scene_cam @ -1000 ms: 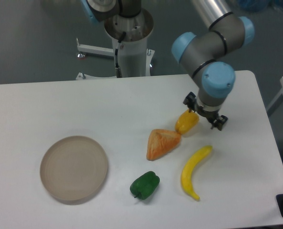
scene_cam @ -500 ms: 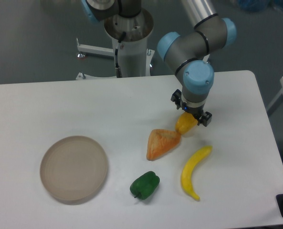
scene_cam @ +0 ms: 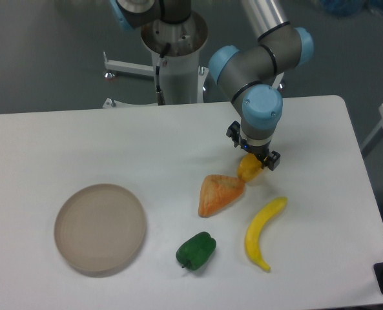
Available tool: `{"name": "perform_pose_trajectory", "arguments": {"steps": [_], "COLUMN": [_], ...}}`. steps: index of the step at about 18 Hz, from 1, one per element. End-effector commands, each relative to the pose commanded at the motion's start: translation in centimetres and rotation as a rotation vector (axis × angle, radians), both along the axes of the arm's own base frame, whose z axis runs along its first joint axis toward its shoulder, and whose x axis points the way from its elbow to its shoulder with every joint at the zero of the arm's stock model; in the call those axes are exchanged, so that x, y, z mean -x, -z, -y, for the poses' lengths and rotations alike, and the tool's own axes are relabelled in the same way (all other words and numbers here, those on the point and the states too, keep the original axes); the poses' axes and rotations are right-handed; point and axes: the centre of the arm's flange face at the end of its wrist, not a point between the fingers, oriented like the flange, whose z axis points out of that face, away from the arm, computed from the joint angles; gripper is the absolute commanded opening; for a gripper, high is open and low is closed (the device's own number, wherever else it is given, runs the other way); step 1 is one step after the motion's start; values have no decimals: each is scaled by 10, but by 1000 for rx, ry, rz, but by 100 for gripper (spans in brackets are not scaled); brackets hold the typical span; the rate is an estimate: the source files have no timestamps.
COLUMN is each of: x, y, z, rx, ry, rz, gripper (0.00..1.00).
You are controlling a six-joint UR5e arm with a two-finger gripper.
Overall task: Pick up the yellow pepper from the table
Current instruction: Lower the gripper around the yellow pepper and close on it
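Observation:
The yellow pepper (scene_cam: 248, 170) lies on the white table (scene_cam: 81, 142), just right of the tip of an orange-tan wedge. My gripper (scene_cam: 253, 154) hangs directly over the pepper's upper part, covering it, and its fingers show below the wrist. The fingers stand wide open.
An orange-tan wedge (scene_cam: 218, 194) touches or nearly touches the pepper's left side. A yellow banana (scene_cam: 263, 232) lies below it, a green pepper (scene_cam: 196, 250) to the lower left. A round tan plate (scene_cam: 100, 227) sits at the left. The arm's base (scene_cam: 175, 58) stands behind the table.
The arm has swung left from the pepper's right side to directly above it. The pepper and the other objects have not moved.

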Motion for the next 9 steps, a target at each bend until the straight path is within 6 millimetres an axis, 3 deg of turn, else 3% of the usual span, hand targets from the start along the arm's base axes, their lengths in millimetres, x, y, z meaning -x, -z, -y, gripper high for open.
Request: {"name": "perform_pose_trajectory", "arguments": {"steps": [3,4,6,9], "x": [0,-1,2,5], "y": [4,4,4,2], "z": [1,2,3,5], "rx": [1,3,2,1], "ry": [1,0,3,3], "rz": [4,4,6,6], "gripper": [99,90,61,45]}}
